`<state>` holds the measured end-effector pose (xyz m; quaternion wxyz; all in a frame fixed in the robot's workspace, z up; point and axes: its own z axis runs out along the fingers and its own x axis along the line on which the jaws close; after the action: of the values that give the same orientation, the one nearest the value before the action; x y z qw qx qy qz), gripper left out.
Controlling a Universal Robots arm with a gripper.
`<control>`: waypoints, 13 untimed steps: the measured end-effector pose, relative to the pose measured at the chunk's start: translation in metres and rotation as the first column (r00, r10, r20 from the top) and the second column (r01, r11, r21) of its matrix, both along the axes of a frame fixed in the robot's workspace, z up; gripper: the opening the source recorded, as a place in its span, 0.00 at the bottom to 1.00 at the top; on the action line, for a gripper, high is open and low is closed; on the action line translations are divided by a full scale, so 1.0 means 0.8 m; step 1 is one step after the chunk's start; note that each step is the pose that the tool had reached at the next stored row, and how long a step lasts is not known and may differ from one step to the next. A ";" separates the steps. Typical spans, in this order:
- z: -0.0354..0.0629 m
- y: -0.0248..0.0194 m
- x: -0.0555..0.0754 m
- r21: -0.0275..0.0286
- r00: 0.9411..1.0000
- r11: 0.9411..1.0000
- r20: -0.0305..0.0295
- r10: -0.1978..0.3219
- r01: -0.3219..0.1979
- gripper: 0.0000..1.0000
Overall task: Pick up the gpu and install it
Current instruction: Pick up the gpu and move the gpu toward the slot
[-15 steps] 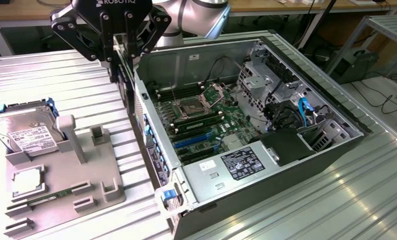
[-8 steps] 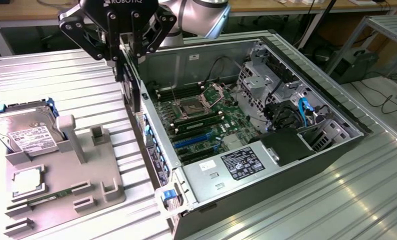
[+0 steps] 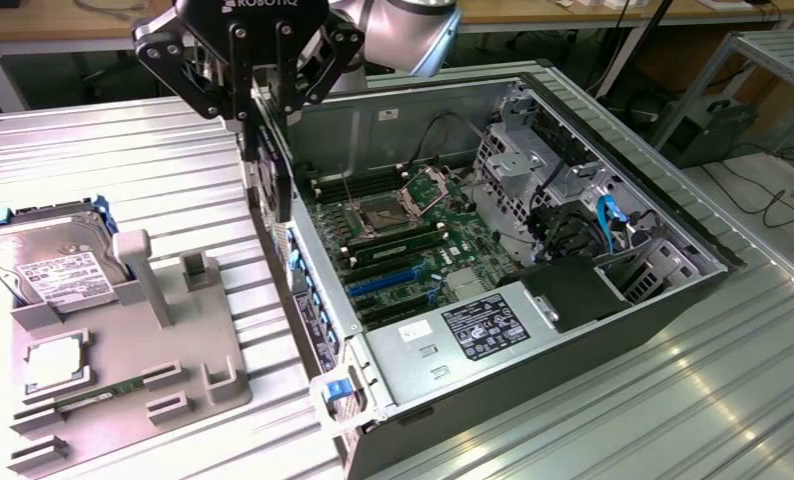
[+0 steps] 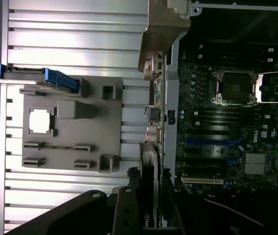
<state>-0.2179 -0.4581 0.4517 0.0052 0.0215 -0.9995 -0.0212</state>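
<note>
- gpu (image 3: 274, 180) hangs upright at the open case (image 3: 411, 105) wall, exterior view's left; hard drive (image 3: 50, 265) on grey fixture (image 3: 144, 370)
- wrist view: card edge-on beside motherboard (image 4: 217, 122)
- gripper (image 3: 266, 125) part-closed, pinching gpu's top edge

You have one gpu (image 3: 270, 175), one hard drive (image 3: 50, 265) and one memory stick (image 3: 104, 392). You see one open computer case (image 3: 370, 125).
</note>
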 end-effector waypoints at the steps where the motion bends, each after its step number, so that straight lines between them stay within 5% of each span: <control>1: 0.000 0.0000 0.001 0.000 1.000 1.000 0.000 0.000 0.000 0.27; 13: 0.000 0.0000 0.018 0.000 1.000 1.000 0.000 0.000 0.000 0.27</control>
<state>-0.2037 -0.4581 0.4516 0.0052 0.0216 -0.9995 -0.0212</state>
